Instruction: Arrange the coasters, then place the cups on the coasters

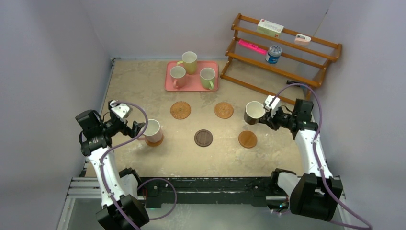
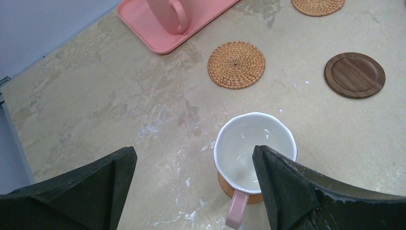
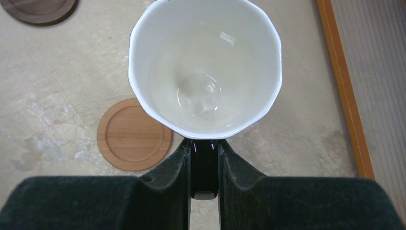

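Note:
My right gripper [image 3: 204, 148] is shut on the handle of a black cup [image 3: 206, 67], held in the air above and beside a tan wooden coaster [image 3: 134, 134]. A pink cup [image 2: 253, 148] stands on an orange-brown coaster [image 2: 227, 184]. My left gripper [image 2: 194, 158] is open just left of it, one finger over its rim. A dark brown coaster [image 1: 203, 138] and two woven coasters [image 1: 180, 110] [image 1: 223, 110] lie bare mid-table. Pale yellow [image 1: 189, 62], pink [image 1: 177, 75] and green [image 1: 207, 77] cups stand on the pink tray [image 1: 191, 87].
A wooden rack [image 1: 287, 72] stands at the back right, holding a box, a pink item and a blue-and-white can [image 1: 274, 53]. Its lower rail [image 3: 342, 86] runs close behind the black cup. Grey walls enclose the table on three sides.

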Robot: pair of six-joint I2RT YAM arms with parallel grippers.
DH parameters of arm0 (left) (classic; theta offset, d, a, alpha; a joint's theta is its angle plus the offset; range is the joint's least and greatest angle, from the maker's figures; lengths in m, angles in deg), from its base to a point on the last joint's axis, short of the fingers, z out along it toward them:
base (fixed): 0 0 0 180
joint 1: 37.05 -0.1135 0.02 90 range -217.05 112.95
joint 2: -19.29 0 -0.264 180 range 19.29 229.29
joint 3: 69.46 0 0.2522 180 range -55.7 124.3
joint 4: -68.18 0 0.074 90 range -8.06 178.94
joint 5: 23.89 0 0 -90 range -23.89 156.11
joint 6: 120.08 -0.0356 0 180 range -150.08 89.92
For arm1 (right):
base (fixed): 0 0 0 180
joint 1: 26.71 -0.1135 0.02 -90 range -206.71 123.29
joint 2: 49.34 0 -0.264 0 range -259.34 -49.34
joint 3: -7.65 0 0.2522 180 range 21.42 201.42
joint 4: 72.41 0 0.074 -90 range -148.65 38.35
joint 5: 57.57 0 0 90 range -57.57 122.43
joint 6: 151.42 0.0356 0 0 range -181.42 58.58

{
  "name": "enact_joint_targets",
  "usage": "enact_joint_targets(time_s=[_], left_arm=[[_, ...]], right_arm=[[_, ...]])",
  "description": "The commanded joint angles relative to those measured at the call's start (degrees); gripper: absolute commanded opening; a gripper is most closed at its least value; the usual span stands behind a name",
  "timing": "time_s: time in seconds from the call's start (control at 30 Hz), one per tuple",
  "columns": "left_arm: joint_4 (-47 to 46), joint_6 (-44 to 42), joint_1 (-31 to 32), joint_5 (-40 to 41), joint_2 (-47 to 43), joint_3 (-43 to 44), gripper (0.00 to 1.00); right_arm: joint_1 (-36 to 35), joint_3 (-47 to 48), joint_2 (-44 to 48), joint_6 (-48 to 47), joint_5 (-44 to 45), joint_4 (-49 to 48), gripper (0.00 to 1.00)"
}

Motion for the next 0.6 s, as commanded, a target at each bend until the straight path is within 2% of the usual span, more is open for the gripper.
enact_joint_targets(time_s=[0.0,0.23,0.57], left_arm=[[1.4,-2.7,-0.6,-3.0,0.6,2.4,1.0],[2.4,-3.9,-0.6,-3.4,0.5,2.4,1.0],[2.7,-4.4,-0.6,-3.5,0.5,2.4,1.0]], right_arm=[[0.2,1.6,2.7,-8.7,-7.5,5.6,0.0],[0.3,0.8,2.7,-14.5,-8.5,11.6,0.0],[2.5,3.1,-1.3,-27.5,-10.6,24.4,0.0]])
